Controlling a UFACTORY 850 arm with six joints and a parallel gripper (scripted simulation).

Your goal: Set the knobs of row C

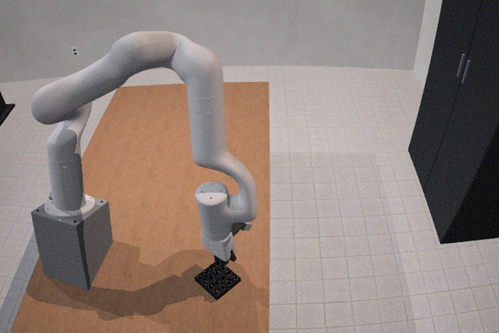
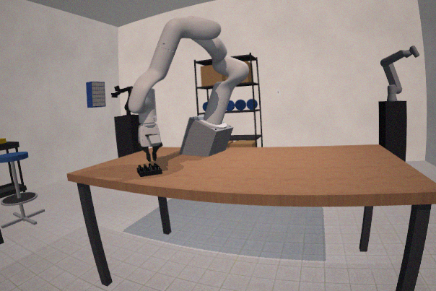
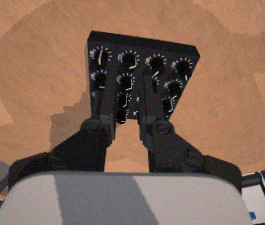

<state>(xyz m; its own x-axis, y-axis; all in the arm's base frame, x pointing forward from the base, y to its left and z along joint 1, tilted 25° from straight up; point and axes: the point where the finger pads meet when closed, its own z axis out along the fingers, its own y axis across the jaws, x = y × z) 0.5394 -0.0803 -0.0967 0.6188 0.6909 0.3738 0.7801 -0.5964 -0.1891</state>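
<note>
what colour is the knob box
Black, with white marks around its knobs; the knob box shows best in the wrist view.

arm (image 1: pixel 202 94) arched, wrist vertical | hand (image 1: pixel 225 261) pointing down, fingers narrowly parted, empty

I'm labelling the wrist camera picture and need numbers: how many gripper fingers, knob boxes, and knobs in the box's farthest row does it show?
Fingers: 2
Knob box: 1
Knobs in the farthest row: 4
Total: 7
</note>
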